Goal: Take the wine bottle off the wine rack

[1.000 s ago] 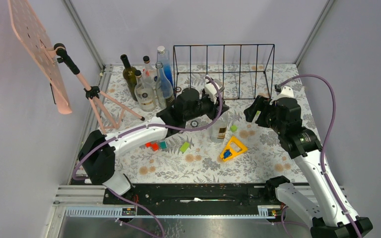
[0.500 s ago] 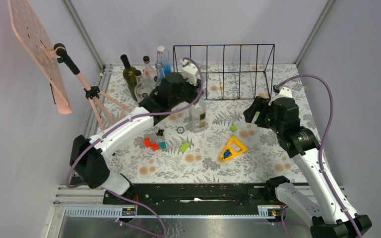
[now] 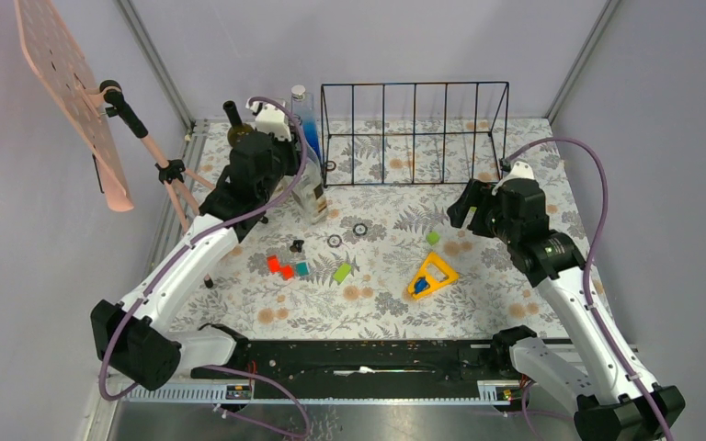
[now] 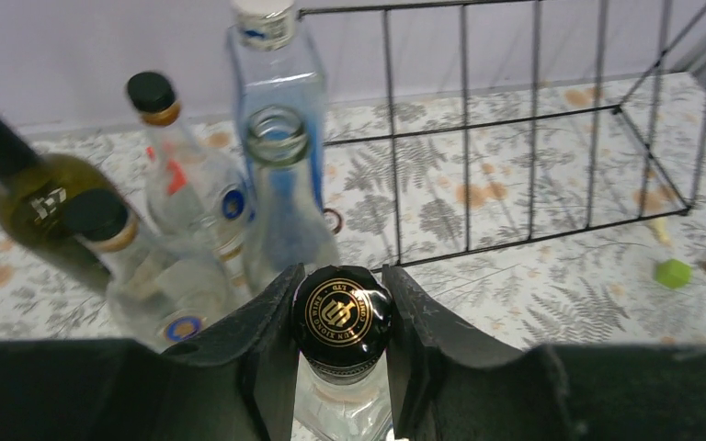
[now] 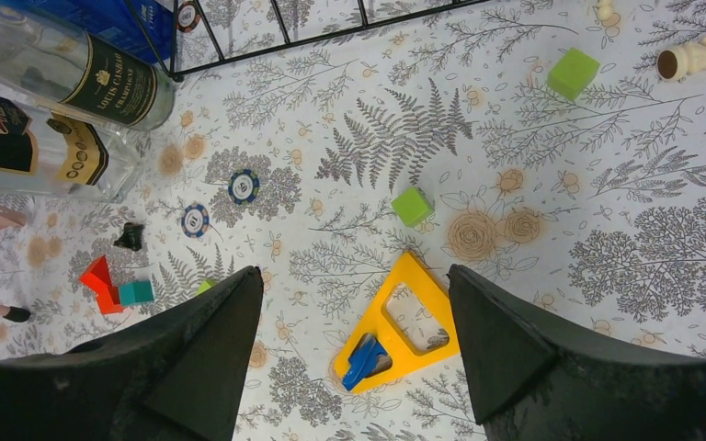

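1. The left gripper (image 4: 342, 308) is narrow, its jaws pinched on the black cap of the bottle (image 3: 313, 197). Nothing lower on the glass is held. A smooth round cap is a small purchase, I reckon, so a jolt of the arm could let the bottle twist or slide out.
2. The bottle is outside the bays, just left of the left end of the rack (image 3: 414, 84). I cannot tell whether its base touches the table (image 3: 478, 303). From above it seems to lean a little, and let go at that lean, it could topple.
3. Just beside it on the far-left side stands the cluster (image 4: 184, 197) of other bottles, the open-necked one (image 4: 278, 138) closest. The gap looks tight. A push further that way could knock one over and set the rest going.
4. The rack's end post is near on the other side. A swing to the right could catch the wire, and a light frame like that would likely drag.
5. A chip (image 4: 333, 220) lies on the cloth by the rack's foot. A base set down on it would sit uneven.
6. The right gripper (image 5: 351, 276) is spread wide and holds nothing. It hangs above the yellow triangle (image 5: 395, 322), well apart from the bottle, and I see little trouble there unless it reaches in.
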Motion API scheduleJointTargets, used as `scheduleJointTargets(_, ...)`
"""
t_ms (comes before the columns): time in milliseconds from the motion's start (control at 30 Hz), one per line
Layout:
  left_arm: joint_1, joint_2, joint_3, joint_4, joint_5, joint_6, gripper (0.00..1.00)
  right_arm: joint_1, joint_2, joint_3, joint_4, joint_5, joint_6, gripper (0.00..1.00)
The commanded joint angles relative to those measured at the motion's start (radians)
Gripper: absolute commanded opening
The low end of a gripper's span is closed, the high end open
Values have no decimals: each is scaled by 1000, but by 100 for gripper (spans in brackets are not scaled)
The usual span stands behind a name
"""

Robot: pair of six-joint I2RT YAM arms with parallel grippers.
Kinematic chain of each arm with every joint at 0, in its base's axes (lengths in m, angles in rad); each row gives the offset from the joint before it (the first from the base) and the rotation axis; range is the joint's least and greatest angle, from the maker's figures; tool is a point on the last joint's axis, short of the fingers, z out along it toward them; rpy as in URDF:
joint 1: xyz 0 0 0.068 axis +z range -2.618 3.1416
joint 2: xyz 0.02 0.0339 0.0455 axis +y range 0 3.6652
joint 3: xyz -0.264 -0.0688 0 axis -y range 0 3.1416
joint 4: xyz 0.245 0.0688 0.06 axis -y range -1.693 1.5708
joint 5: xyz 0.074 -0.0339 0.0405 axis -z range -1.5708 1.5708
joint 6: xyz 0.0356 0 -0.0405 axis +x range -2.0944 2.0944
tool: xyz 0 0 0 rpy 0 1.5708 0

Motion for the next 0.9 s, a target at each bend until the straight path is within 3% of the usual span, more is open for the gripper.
scheduleJointTargets(0,48,-53,5,165,-69,-21,0,-4,6,6,42,-21,10,81)
scheduleJointTargets(300,114,-27,-27,259,-118,17,0,-4,4,-4,42,-26,12,81)
scheduleJointTargets(867,159,2,-248,630,49,124,0,-4,-23,-64,91,-60,-18,82)
